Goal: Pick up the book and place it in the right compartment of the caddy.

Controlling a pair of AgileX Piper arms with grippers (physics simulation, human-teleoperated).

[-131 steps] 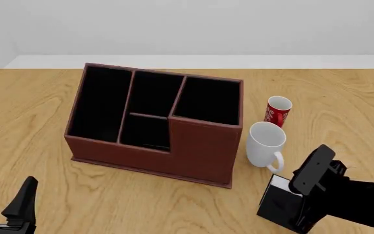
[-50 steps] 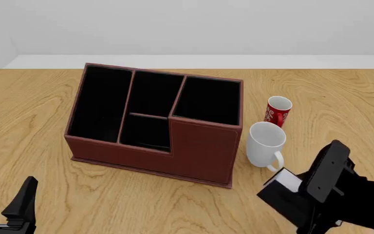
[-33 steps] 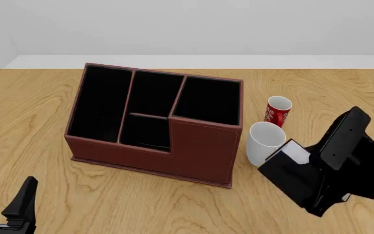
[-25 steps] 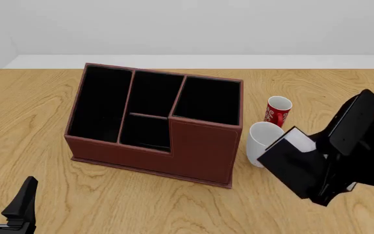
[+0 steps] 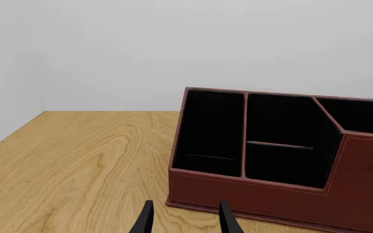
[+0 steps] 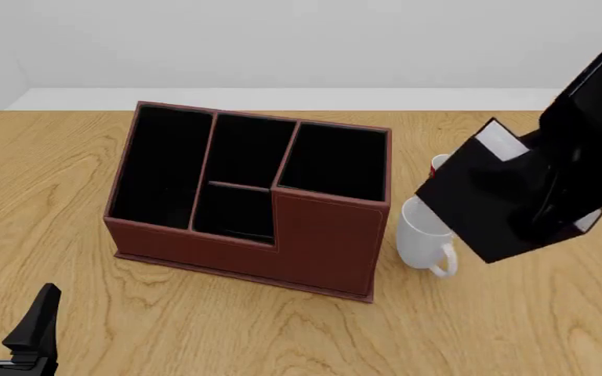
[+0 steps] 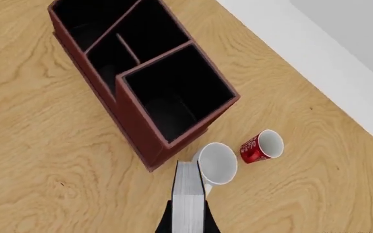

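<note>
Half the task looks done: the right gripper has its jaws clamped on the book, held aloft just right of the caddy, its right compartment unfilled, while the left gripper idles open.

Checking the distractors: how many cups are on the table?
2. A white mug stands just right of the caddy; a red cup stands behind it, largely hidden by the held book in the front view.

1. Book: black cover, white page edges, tilted, held aloft right of caddy.
2. Caddy: reddish-brown, black-lined, standing on counter.
3. Right compartment: wide, nothing inside.
</note>
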